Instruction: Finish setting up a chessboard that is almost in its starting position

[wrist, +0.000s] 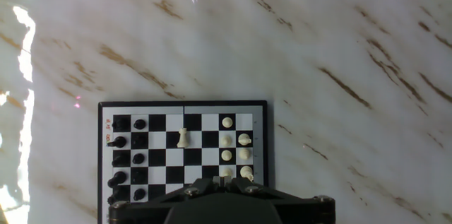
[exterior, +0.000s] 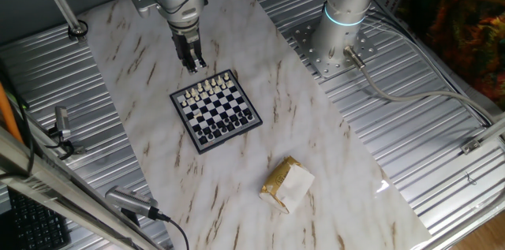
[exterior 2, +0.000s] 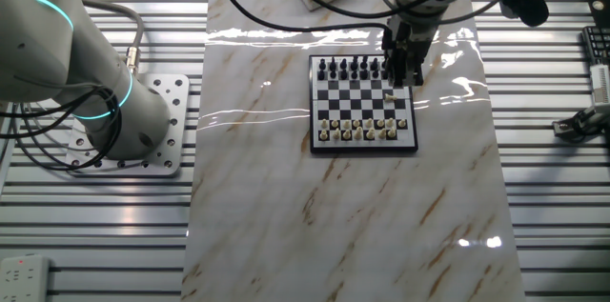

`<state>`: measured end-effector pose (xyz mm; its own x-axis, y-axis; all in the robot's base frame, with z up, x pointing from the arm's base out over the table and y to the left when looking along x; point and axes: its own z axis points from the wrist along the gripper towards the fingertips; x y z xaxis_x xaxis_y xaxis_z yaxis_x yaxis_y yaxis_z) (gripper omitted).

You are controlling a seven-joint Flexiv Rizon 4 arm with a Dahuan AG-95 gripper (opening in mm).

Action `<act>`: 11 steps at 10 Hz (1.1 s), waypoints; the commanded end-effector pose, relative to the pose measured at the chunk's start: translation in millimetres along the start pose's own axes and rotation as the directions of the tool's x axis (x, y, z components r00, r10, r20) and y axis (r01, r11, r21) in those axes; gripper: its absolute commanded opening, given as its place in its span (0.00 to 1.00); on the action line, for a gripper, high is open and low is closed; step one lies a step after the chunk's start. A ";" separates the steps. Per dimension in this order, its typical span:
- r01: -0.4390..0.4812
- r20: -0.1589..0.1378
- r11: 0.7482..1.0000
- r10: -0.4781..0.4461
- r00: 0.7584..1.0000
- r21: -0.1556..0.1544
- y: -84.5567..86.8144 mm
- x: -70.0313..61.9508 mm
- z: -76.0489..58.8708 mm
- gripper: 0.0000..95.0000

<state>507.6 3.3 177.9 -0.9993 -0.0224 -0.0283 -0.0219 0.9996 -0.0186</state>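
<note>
The small square black-and-white checkered chessboard with its dark rim is seen lying flat near the middle of the white, brown-veined marble worktop. Black pieces are lined along one edge, white along the opposite, and one white piece is seen lying on its side alone out in the middle squares. The dark two-finger hand is held over one side of the board; it is clenched. A tan-and-white paper packet is left well apart.

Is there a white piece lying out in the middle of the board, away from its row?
Yes: in the hand view one white piece lies on its side alone mid-board on the chessboard, apart from the white rows at the right.
</note>
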 end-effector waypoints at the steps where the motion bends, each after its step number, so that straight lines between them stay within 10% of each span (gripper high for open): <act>1: -0.001 0.000 1.000 0.001 1.000 -0.001 0.1 -0.1 0.0 0.00; 8: 0.059 -0.008 0.998 -0.059 0.998 0.002 1.6 -11.1 8.5 0.00; 11: 0.044 -0.081 0.999 -0.043 0.996 0.017 66.5 -53.7 18.3 0.00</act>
<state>549.9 49.1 164.2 -0.9951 -0.0969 0.0215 -0.0974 0.9950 -0.0230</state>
